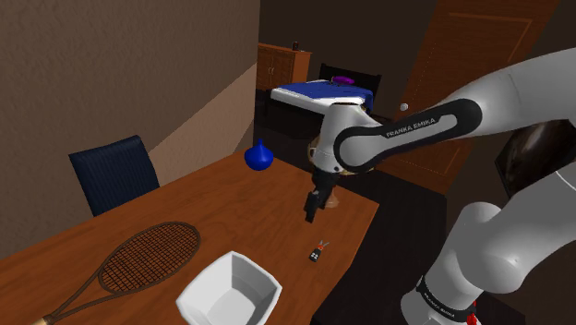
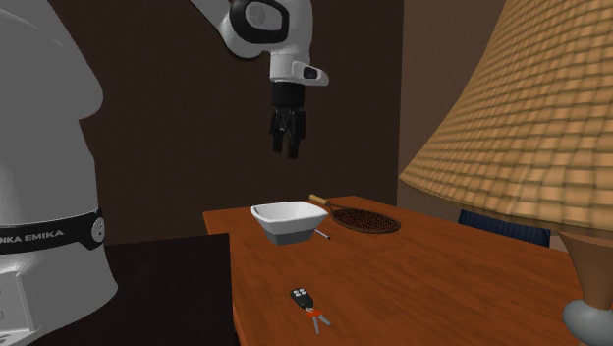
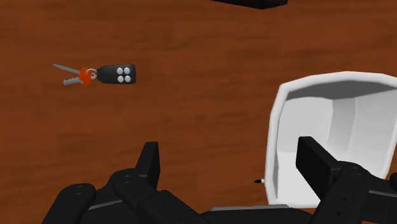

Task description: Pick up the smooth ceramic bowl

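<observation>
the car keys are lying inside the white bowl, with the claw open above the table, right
Not quite. The keys are not inside the white bowl; they lie on the bare wooden table, apart from the bowl, as the wrist view shows. The rest holds: the claw is open above the table.

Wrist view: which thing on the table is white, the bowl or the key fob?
The bowl: it is white all over, with a squarish rim. The key fob is black with grey buttons.
</observation>
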`<action>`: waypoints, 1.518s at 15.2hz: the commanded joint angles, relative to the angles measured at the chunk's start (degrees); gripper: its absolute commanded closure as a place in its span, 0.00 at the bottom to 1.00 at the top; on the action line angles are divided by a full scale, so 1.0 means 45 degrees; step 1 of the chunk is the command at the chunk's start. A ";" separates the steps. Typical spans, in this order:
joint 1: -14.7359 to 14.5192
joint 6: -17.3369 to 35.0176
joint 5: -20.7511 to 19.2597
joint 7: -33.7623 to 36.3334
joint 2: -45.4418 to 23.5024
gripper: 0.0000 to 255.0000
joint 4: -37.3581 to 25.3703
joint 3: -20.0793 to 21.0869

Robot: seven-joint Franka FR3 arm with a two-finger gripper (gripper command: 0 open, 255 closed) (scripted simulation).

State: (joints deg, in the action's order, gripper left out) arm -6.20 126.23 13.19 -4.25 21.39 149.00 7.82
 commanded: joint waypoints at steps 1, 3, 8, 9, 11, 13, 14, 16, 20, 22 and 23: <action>-0.0214 0.0876 0.0380 0.0084 -0.0942 0.00 -0.0103 0.0190; -0.0418 0.1672 0.0748 0.0109 -0.1874 0.00 -0.0262 0.0358; -0.0894 0.3477 0.1654 0.0067 -0.4315 0.00 -0.0984 0.0774; -0.0980 0.3800 0.1827 0.0046 -0.4814 0.00 -0.1181 0.0859; -0.1144 0.4403 0.2155 -0.0002 -0.5814 0.00 -0.1626 0.1027; -0.1290 0.4949 0.2450 -0.0050 -0.6813 0.00 -0.2135 0.1200; -0.1362 0.5200 0.2583 -0.0071 -0.7312 0.00 -0.2412 0.1283; -0.1490 0.5643 0.2803 -0.0099 -0.8265 0.00 -0.2985 0.1444; -0.1476 0.6243 0.2943 -0.0360 -0.8960 0.00 -0.3066 0.1503; -0.1465 0.6536 0.3011 -0.0492 -0.9317 0.00 -0.3124 0.1534; -0.1458 0.6680 0.3044 -0.0558 -0.9498 0.00 -0.3157 0.1550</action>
State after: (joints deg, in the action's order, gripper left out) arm -12.79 155.47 26.63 -6.41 -20.55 134.78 14.65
